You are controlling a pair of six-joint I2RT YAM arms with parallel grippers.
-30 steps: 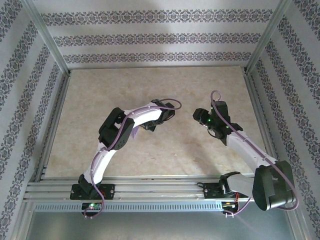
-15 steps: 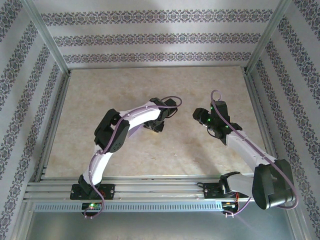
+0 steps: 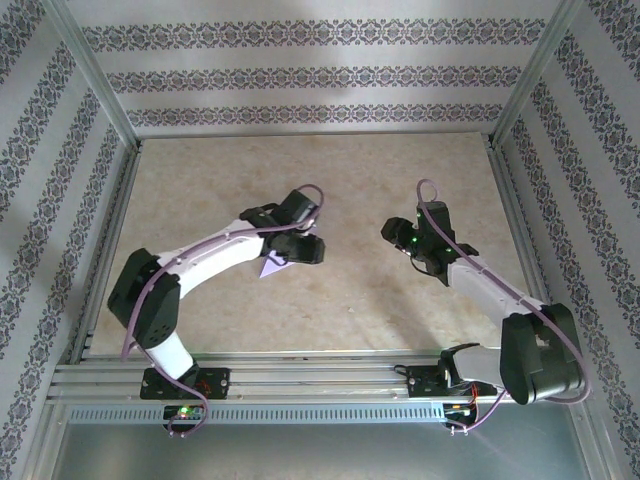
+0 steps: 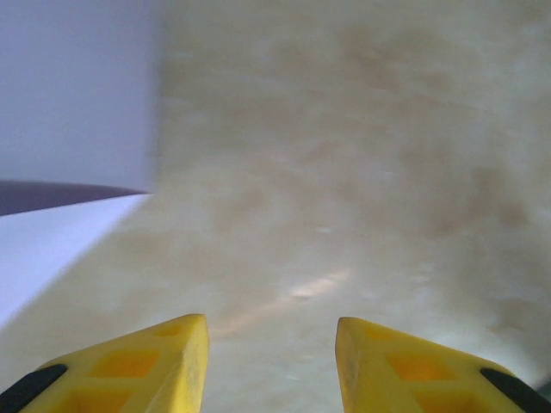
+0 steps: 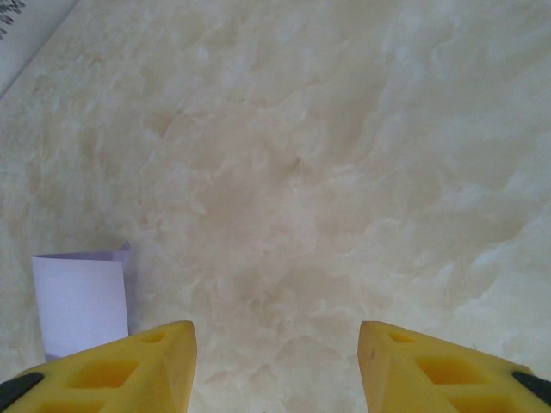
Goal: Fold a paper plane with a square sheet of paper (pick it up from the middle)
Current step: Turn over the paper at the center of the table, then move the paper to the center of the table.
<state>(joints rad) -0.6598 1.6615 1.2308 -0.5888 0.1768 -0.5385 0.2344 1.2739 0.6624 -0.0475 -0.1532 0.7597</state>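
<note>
The square sheet of paper now lies folded as the pale lavender paper plane [image 3: 270, 266] on the marble-patterned table [image 3: 200, 180], one pointed corner showing from under my left arm. My left gripper [image 3: 304, 248] hangs just right of it. In the left wrist view the left gripper [image 4: 271, 331] stands open with bare table between its yellow fingers, and the paper plane [image 4: 60, 232] lies off to the left, blurred. My right gripper [image 3: 393, 232] is further right, apart from the paper. In the right wrist view the right gripper [image 5: 275, 335] is open over bare table, with a blunt end of the paper plane [image 5: 82, 301] by its left finger.
Aluminium frame rails [image 3: 300, 375] run along the table's near edge, with upright posts [image 3: 95, 75] at the corners. Patterned walls [image 3: 320, 75] close in the back and both sides.
My left arm has stretched out and risen higher, and its jaws have opened. The lavender paper's pointed corner has come into view beneath it. The right gripper has shifted slightly left.
</note>
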